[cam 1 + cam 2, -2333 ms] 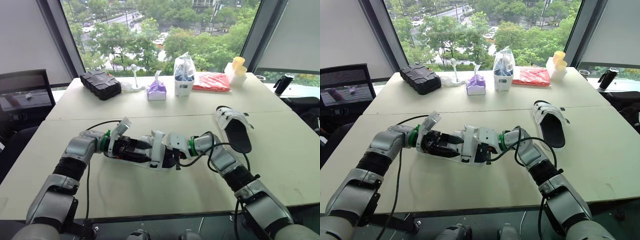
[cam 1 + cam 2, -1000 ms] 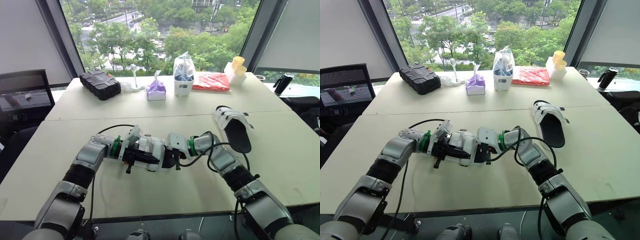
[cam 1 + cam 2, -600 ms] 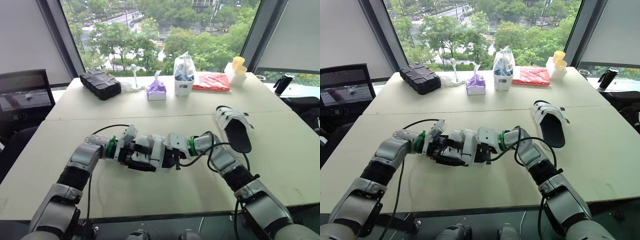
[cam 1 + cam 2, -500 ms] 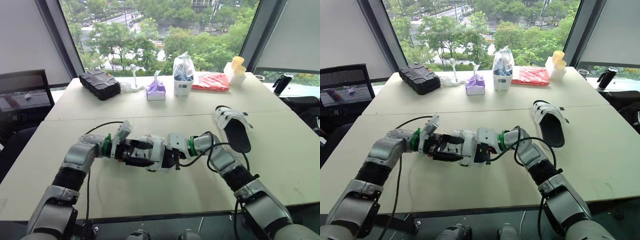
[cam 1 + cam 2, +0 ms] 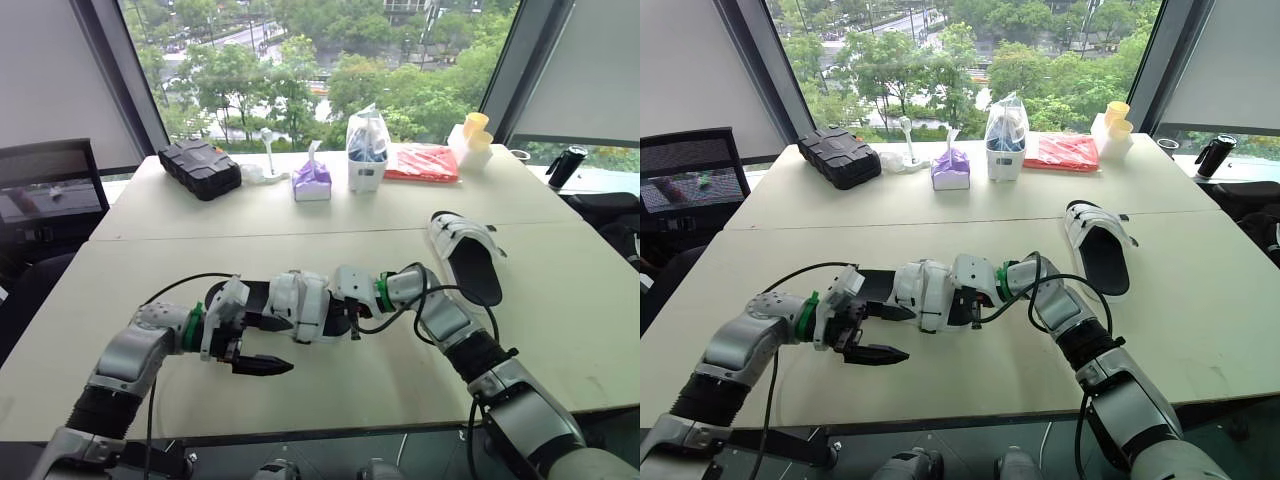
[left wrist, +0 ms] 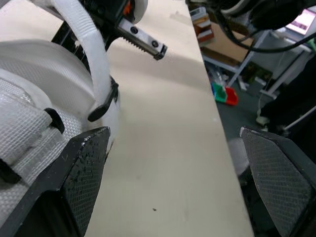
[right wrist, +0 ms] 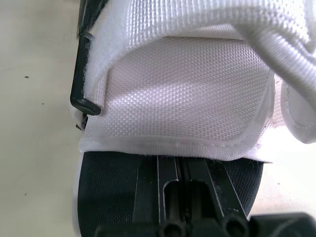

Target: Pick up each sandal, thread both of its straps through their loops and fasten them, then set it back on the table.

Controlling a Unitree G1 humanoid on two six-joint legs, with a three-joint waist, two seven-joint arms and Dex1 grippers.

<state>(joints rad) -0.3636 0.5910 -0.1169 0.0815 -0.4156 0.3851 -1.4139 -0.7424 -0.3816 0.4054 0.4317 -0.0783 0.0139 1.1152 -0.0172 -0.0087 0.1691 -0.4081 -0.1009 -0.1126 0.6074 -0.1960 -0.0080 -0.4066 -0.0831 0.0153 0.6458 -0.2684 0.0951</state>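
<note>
The near sandal [image 5: 298,305] is at the front middle of the table [image 5: 330,400]: white woven-mesh straps, a black textured footbed, a black plastic loop [image 7: 83,74] at one strap's edge; the right gripper [image 5: 347,312] rests shut on its footbed; the left gripper [image 5: 258,345] hangs spread just beside it; the second sandal [image 5: 465,255] lies well apart, rightward.
</note>
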